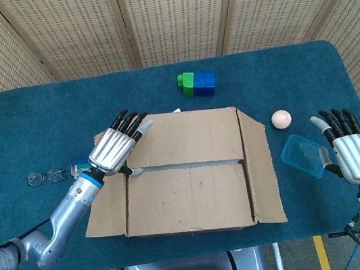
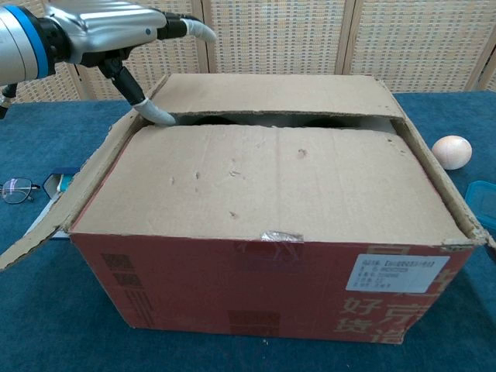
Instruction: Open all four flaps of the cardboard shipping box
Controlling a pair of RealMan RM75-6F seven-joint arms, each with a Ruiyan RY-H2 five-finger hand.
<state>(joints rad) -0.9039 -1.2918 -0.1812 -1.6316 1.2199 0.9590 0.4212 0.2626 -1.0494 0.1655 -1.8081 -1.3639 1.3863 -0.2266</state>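
Left hand (image 1: pixel 115 149) sits over the 9 o'clock end of the cardboard box (image 1: pixel 186 175), fingers stretched out in the air above the far flap (image 1: pixel 187 137) and thumb hooked under that flap's edge at the seam, so it pries the flap up with the thumb alone; in the chest view the thumb tip goes into the dark gap where the far flap stands a little above the near flap (image 2: pixel 263 182). Near flap lies flat and closed. Two side flaps are folded outward: one (image 1: pixel 102 205) at the 9 o'clock side, slanting down toward the bench (image 1: pixel 28 125), the other (image 1: pixel 262 170) at the 3 o'clock side. Box stands at the middle of the blue bench, toward 6 o'clock, its red front with a white label (image 2: pixel 399 273) facing the chest camera. Right hand (image 1: pixel 352 149) hangs at the 4 o'clock edge of the bench, fingers straight and apart, holding nothing, just beside a clear blue plastic tray (image 1: pixel 301 155). An egg (image 1: pixel 281 119) lies near 3 o'clock of the box. Green and blue blocks (image 1: pixel 196 84) sit at 12 o'clock, eyeglasses (image 1: pixel 44 176) at 9 o'clock
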